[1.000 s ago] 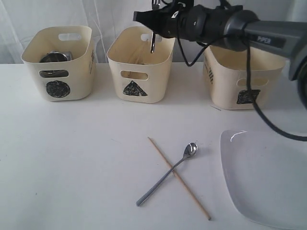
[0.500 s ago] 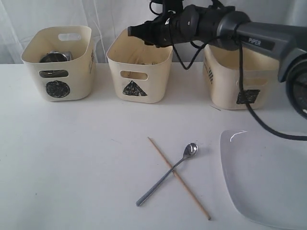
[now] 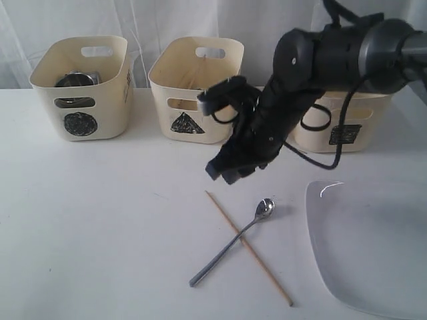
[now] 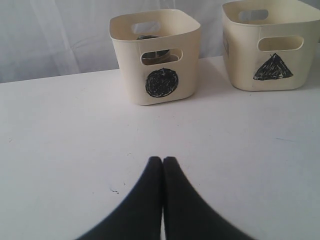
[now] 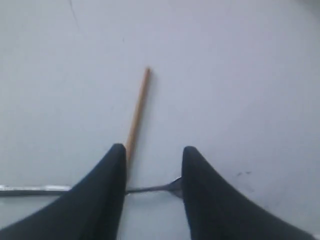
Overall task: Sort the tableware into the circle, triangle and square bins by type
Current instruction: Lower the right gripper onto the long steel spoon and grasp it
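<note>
Three bins (image 3: 163, 87) are lining the table's (image 3: 100, 220) far edge; one spoon (image 3: 230, 245) is crossing one chopstick (image 3: 267, 270) beside one plate (image 3: 373, 253). Right gripper (image 5: 152, 150) is hovering open, tilted down over the crossing; left gripper (image 4: 162, 159) is sitting closed.

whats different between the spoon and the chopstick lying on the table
The spoon is shiny grey steel; the chopstick is pale tan wood. The spoon ends in a rounded bowl, while the chopstick is a plain thin stick. In the exterior view the spoon slants up to the right and the chopstick down to the right, and the chopstick looks longer. Both lie flat on the white table, crossing each other.
</note>
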